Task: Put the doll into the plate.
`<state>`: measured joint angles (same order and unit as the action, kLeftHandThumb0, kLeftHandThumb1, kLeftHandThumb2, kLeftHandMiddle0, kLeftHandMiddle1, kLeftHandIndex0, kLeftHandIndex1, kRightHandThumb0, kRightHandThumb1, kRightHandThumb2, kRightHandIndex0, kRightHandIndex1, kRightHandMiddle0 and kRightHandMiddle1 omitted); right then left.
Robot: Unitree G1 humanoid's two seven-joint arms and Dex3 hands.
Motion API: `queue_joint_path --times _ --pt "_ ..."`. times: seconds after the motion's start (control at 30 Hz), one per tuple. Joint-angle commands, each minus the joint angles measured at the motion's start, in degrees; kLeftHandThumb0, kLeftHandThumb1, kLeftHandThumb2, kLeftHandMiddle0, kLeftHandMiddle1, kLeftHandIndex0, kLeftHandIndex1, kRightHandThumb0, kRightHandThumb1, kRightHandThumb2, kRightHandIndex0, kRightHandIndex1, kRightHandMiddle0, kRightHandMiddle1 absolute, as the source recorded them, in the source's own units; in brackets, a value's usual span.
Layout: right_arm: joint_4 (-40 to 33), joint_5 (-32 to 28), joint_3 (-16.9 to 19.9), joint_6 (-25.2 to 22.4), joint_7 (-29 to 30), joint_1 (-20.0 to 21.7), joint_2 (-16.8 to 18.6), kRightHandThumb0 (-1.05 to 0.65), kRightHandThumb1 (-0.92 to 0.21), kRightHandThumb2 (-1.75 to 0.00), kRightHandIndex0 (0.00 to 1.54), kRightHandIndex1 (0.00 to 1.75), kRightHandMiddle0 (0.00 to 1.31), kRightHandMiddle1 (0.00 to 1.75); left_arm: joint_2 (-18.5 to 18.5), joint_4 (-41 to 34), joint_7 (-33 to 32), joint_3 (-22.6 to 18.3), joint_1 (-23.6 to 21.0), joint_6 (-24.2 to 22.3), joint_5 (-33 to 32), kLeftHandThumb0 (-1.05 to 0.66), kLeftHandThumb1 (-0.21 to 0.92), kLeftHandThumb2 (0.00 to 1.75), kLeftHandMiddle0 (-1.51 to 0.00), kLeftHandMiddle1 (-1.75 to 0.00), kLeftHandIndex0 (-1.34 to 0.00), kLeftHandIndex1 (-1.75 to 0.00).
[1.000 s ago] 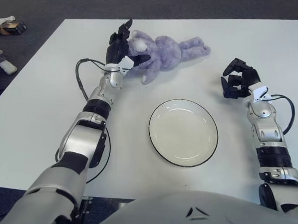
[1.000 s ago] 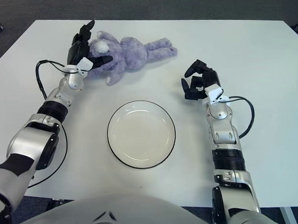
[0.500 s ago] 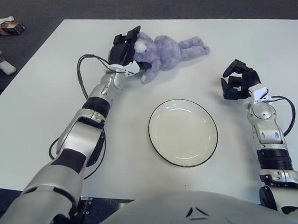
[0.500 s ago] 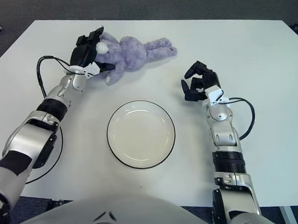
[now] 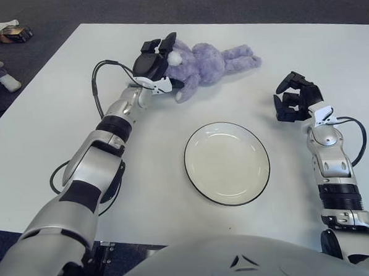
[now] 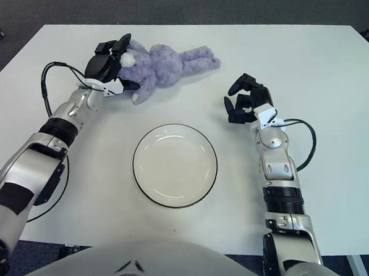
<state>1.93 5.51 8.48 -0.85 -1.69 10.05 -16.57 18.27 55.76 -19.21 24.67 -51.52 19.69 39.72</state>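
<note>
A purple plush bunny doll (image 5: 210, 62) lies on its side at the back of the white table, head to the left, legs to the right. My left hand (image 5: 156, 64) is at the doll's head, black fingers open wide and not gripping it. The doll still lies flat on the table. A white plate (image 5: 226, 163) with a dark rim sits empty in the middle, nearer to me than the doll. My right hand (image 5: 296, 102) shows to the right of the plate, fingers curled and holding nothing.
A black cable (image 5: 97, 93) loops off my left forearm over the table, and another (image 5: 359, 138) hangs from my right wrist. The table's left edge (image 5: 27, 81) runs diagonally, with dark floor and a small box (image 5: 15, 34) beyond it.
My left hand's fingers, spread above the doll's head a second ago, have opened wider. The doll's head has shifted slightly. The right hand has barely moved.
</note>
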Motion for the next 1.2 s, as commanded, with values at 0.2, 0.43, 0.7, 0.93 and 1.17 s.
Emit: queue_joint_path --times 0.2,0.43,0.7,0.93,1.17 --pt "-1.3 0.4 0.2 -0.8 1.0 -0.5 0.4 -0.48 -0.33 -1.3 1.1 1.75 0.61 1.75 2.3 0.2 4.9 2.5 -1.6 2.3 1.3 -1.05 0.87 0.02 -0.04 -0.29 0.0 -0.21" --pt "-1.4 0.3 0.1 -1.0 0.6 -0.6 0.2 -0.48 -0.32 -1.31 1.09 1.75 0.61 1.75 3.0 2.1 6.4 3.3 -2.4 3.6 1.6 -0.77 0.81 0.01 -0.11 -1.18 0.0 -0.75" --pt "-1.2 -0.4 0.2 -0.6 -0.1 -0.7 0.1 -0.48 -0.33 -1.3 1.06 1.75 0.6 1.75 2.6 4.4 2.3 4.6 -3.3 1.7 3.9 0.12 0.42 1.04 -0.63 -1.5 -0.2 -1.67" --pt "-1.1 -0.5 0.4 0.2 -0.8 -1.0 -0.5 -0.47 -0.35 -1.27 1.06 1.75 0.59 1.75 1.8 5.5 -6.0 4.5 -2.3 0.9 4.6 0.01 0.18 1.35 -0.84 -1.38 -0.53 -1.74" --pt "-1.2 0.2 0.4 0.6 -0.7 -1.3 -0.7 -0.47 -0.34 -1.29 1.08 1.75 0.6 1.75 0.9 6.6 -12.1 4.6 -2.0 0.8 4.7 0.0 0.11 1.49 -0.84 -1.55 -0.55 -1.75"
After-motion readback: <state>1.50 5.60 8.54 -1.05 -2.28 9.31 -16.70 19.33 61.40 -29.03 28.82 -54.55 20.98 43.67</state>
